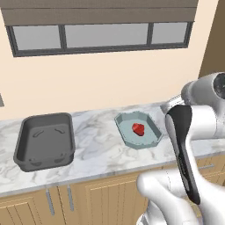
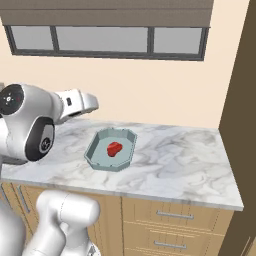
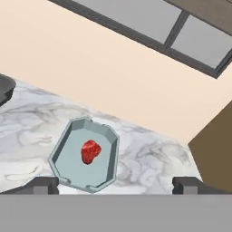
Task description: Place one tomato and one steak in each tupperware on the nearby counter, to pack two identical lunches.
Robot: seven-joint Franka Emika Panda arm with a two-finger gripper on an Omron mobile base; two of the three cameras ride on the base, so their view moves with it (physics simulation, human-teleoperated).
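While the arm hangs back above the marbled white-and-grey stone counter (image 1: 101,145), the larger dark grey rectangular tupperware (image 1: 45,141) sits empty at the left. Well apart to its right lies the small pale teal tupperware with cut corners (image 1: 138,129), and inside it rests one small deep red piece (image 1: 138,128), which I take for a steak, though it is too small to be sure. From the hand view, the gripper (image 3: 115,185) has its two dark finger tips spread wide with nothing between them, and the teal box lies ahead of the jaws and a little to the left. No tomato lies on this stretch, so fetching more food probably comes next.
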